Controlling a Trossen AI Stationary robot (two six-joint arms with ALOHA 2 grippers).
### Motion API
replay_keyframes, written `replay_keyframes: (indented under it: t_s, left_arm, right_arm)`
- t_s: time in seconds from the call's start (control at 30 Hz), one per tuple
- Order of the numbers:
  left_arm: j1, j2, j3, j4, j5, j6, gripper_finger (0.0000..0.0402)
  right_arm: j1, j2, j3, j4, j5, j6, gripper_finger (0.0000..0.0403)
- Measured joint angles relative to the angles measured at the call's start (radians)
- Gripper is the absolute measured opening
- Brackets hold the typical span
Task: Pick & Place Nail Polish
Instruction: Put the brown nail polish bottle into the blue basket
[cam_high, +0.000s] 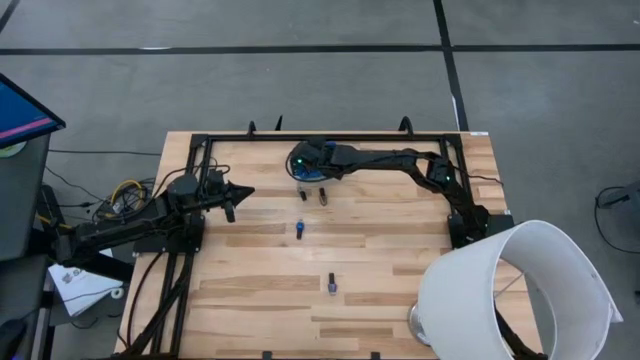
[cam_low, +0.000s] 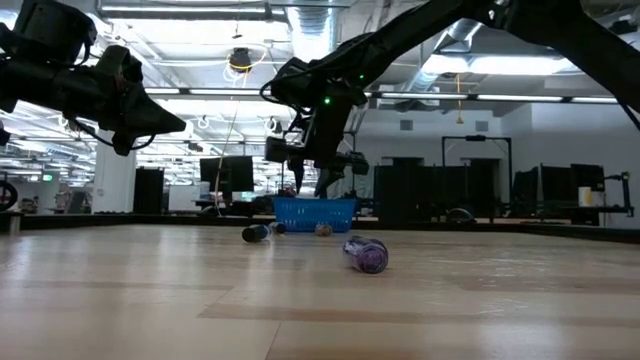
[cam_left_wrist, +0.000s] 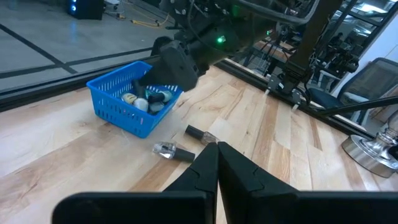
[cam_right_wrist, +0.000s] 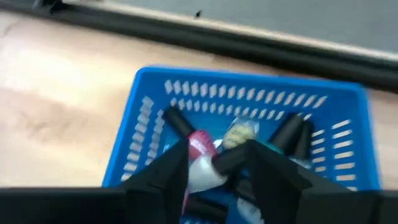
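Observation:
The blue mesh basket (cam_right_wrist: 249, 78) stands at the table's far middle (cam_left_wrist: 134, 96) and holds several nail polish bottles, among them a pink one (cam_right_wrist: 200, 144). My right gripper (cam_right_wrist: 217, 158) hovers open over the basket (cam_high: 303, 160), slanting down, its fingers either side of the bottles inside. Two bottles (cam_left_wrist: 174, 150) (cam_left_wrist: 200, 134) lie on the table just in front of the basket. A blue bottle (cam_high: 299, 230) and a purple one (cam_high: 331, 283) lie nearer the front. My left gripper (cam_left_wrist: 217, 155) waits shut at the table's left (cam_high: 240, 192), above the wood.
A white lampshade (cam_high: 510, 290) stands at the table's near right corner, its metal base (cam_left_wrist: 373, 149) beside it. A black frame rail (cam_high: 330, 137) runs along the far edge and down both sides. Bare wood lies between the loose bottles.

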Motion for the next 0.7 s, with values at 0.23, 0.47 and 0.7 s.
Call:
replay_keyframes:
  t_s: [0.23, 0.47, 0.7]
  left_arm:
    - [0.000, 0.000, 0.000, 0.000, 0.000, -0.002, 0.0001]
    - [0.000, 0.000, 0.000, 0.000, 0.000, -0.003, 0.0001]
    - [0.000, 0.000, 0.000, 0.000, 0.000, -0.003, 0.0005]
  right_arm:
    - [-0.008, -0.048, 0.115, -0.252, -0.093, -0.106, 0.0220]
    - [0.067, -0.062, 0.233, -0.517, -0.113, -0.057, 0.0263]
    - [0.119, -0.051, 0.181, -0.507, -0.197, 0.030, 0.0290]
